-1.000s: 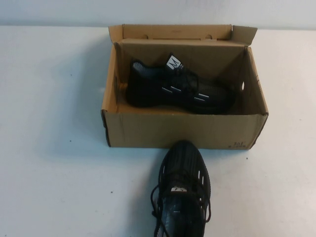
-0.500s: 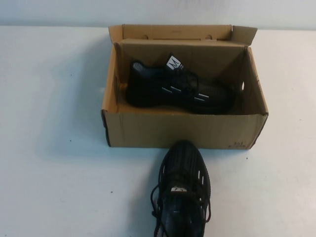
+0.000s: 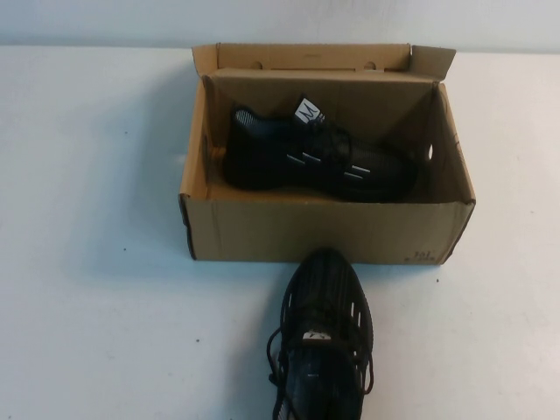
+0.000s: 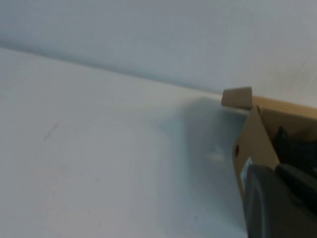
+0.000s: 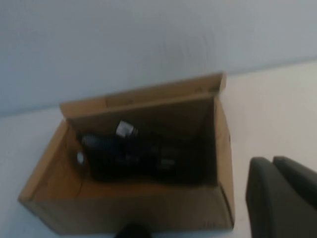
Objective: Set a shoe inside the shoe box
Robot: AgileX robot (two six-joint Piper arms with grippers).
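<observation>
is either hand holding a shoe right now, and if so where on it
Nothing is held. One shoe lies in the box, the other shoe sits on the table, and neither the left hand nor the right hand touches them.

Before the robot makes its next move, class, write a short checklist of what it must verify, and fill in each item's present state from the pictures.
1. One shoe already in the shoe box: ok, the boxed shoe lies on its side along the floor of the box.
2. Second shoe reachable: ok, it stands on the table just outside the front wall, toe toward the box.
3. Box flaps open: ok, the top is uncovered.
4. Space beside the boxed shoe: cannot tell, a strip of floor shows in front of it.
5. Left tool position: not yet, raised and still short of the box.
6. Right tool position: not yet, raised and still short of the box.
</observation>
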